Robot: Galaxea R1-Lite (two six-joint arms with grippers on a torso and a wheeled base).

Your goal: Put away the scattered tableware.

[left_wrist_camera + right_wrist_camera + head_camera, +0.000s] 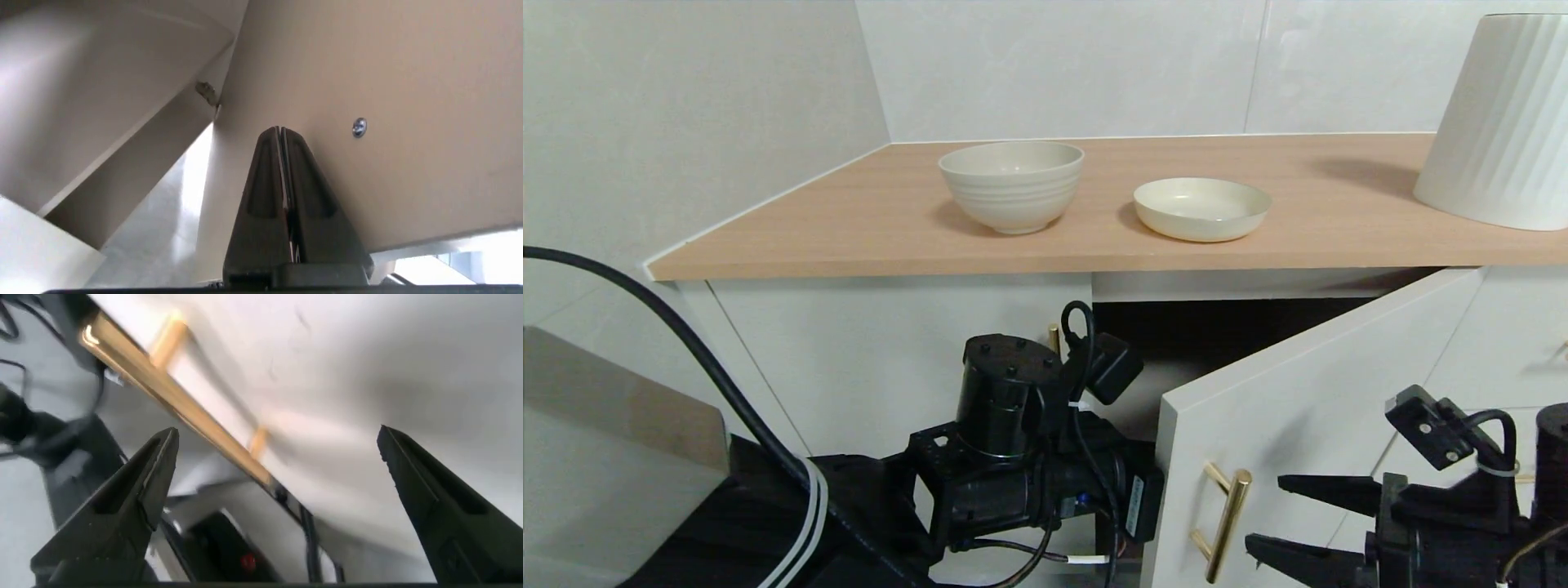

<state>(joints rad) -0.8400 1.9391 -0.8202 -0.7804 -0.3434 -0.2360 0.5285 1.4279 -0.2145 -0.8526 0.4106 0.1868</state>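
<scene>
Tableware waits up on the counter (849, 237), and neither piece is in a grip. The cabinet door (1298, 384) below it, down at 4 o'clock, hangs half open. The deep bowl (1011, 184) sits at 12 o'clock. The shallow dish (1201, 208) is just beside it at 1 o'clock, close to the counter's front edge. The right gripper (1263, 511) sits at 5 o'clock with its fingers spread wide. They are lined up on the gold handle (163, 384) but not touching it. The left gripper (280, 135) has its fingers pressed together, tucked against the door's inner face. Trouble, as I see it: a door swung carelessly could pinch that left gripper, or an arm rising past the edge could knock the dish off.
</scene>
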